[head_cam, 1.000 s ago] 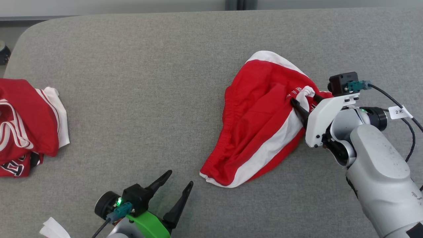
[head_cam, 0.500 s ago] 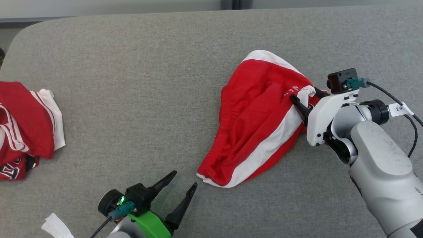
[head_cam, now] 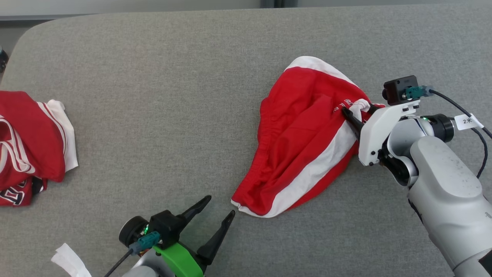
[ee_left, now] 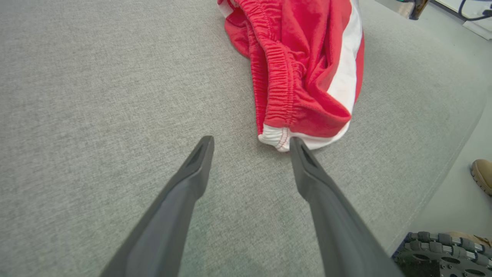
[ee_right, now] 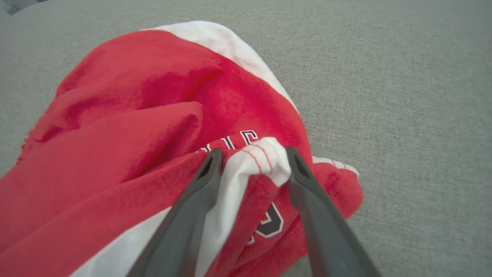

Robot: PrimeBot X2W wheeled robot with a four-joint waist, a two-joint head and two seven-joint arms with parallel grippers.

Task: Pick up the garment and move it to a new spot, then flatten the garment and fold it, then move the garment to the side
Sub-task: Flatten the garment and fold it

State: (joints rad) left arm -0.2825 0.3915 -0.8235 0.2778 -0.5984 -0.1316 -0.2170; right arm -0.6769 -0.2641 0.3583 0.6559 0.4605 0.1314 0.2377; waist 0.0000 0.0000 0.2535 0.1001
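Note:
The garment is a pair of red shorts with a white side stripe, lying crumpled right of centre on the grey padded surface. My right gripper is at its right edge. In the right wrist view the fingers stand apart, straddling a raised fold of white hem and red cloth that fills the gap. My left gripper is open near the front edge, just left of the shorts' lower corner. In the left wrist view its right fingertip nearly touches that white-hemmed corner.
A heap of other red and white clothing lies at the far left. A white scrap shows by my left arm. The surface's edge runs at the right in the left wrist view, with a shoe and a wheel beyond it.
The head camera has shifted slightly. My left gripper has edged up and right toward the shorts' lower corner. The right gripper has kept its place on the fold.

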